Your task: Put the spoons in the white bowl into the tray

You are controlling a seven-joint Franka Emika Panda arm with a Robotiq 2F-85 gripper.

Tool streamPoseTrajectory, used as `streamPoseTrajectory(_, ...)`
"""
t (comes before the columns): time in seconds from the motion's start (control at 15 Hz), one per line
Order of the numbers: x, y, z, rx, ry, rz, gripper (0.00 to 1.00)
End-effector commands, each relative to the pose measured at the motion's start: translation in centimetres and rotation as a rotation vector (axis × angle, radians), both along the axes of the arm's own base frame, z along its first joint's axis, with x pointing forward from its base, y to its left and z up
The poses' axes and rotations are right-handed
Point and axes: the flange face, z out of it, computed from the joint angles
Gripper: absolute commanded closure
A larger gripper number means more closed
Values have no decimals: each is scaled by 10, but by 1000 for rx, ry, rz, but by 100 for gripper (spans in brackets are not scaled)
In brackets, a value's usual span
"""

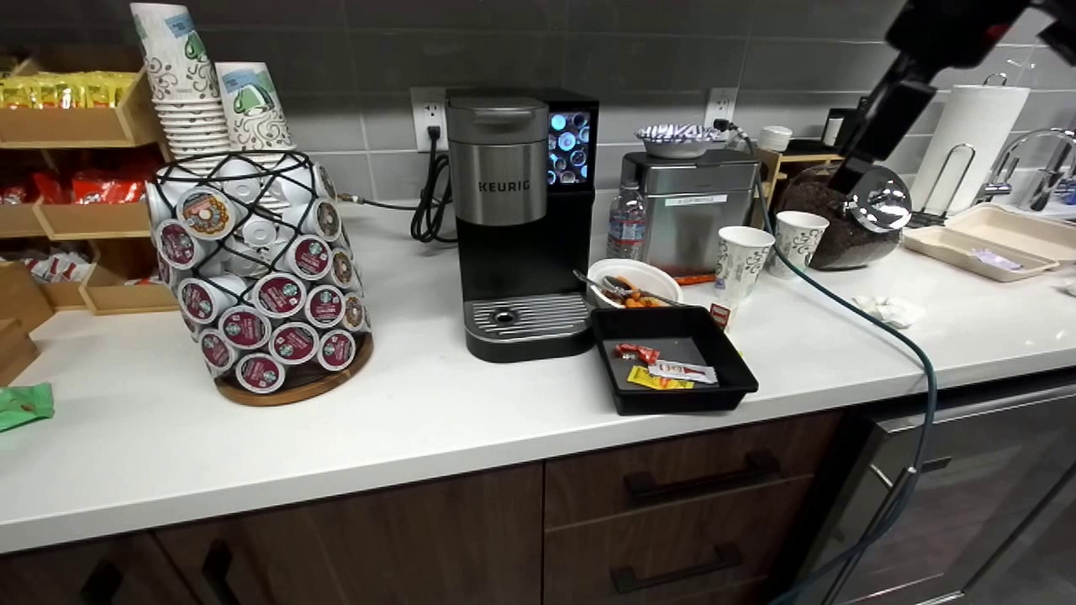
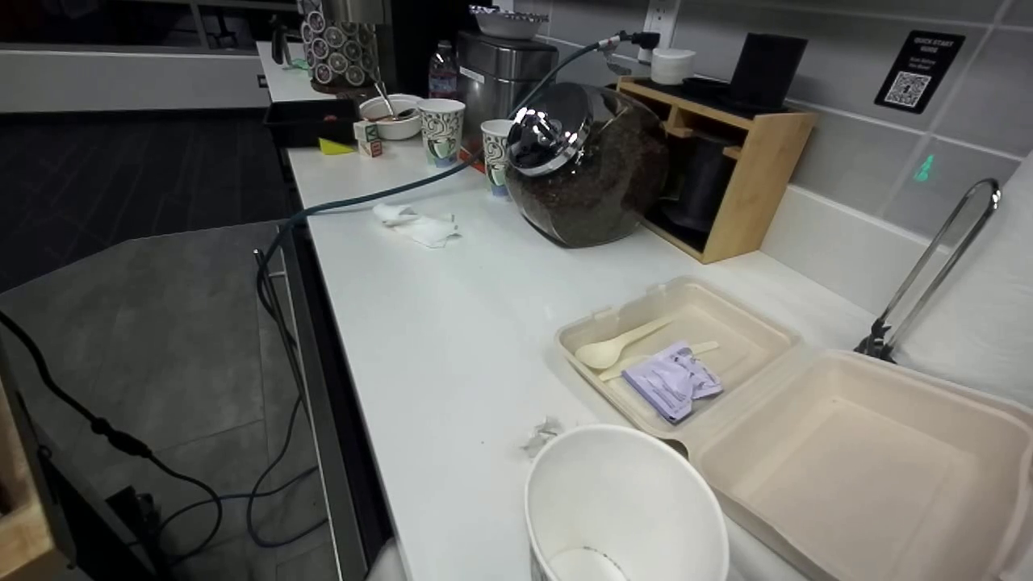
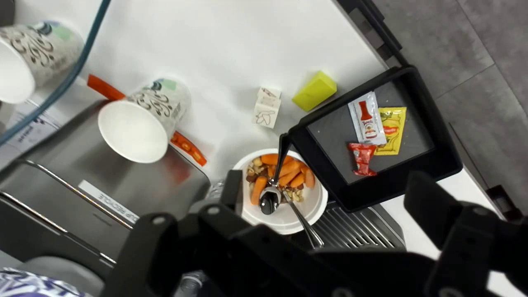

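The white bowl (image 3: 278, 218), round and smooth-rimmed, sits right next to the tray (image 3: 383, 184), contact unclear. In it two shiny metal spoons (image 3: 270, 202) rest among orange carrots (image 3: 292, 166) and knobbly nut-like bits (image 3: 296, 194), handles jutting past the rim, one toward a corner of the tray. The square black tray, low-walled, holds a crumpled red wrapper (image 3: 363, 159), a flat white sachet (image 3: 367, 118) and a flat yellow sachet (image 3: 392, 134), all glossy. Near the tray, on the tabletop (image 3: 206, 53), lie a yellow block (image 3: 315, 90) and printed blocks (image 3: 266, 109). Farther from the tray stand two swirl-printed paper cups (image 3: 159, 101). The gripper (image 3: 326, 186) is spread, its fingers (image 3: 427, 206) well apart.
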Motion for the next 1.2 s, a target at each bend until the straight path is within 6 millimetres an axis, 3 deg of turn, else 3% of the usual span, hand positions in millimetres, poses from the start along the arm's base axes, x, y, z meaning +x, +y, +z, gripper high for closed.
streamPoseTrajectory(0.0, 75, 15, -39, -36, 14, 126, 0)
streamPoseTrajectory(0.27, 136, 17, -102, 24, -23, 32, 0)
streamPoseTrajectory(0.53, 170, 11, -158, 70, -22, -27, 0)
streamPoseTrajectory(0.8, 185, 26, -185, 86, -23, -20, 0)
streamPoseTrajectory(1.13, 200, 30, -199, 78, -16, -26, 4)
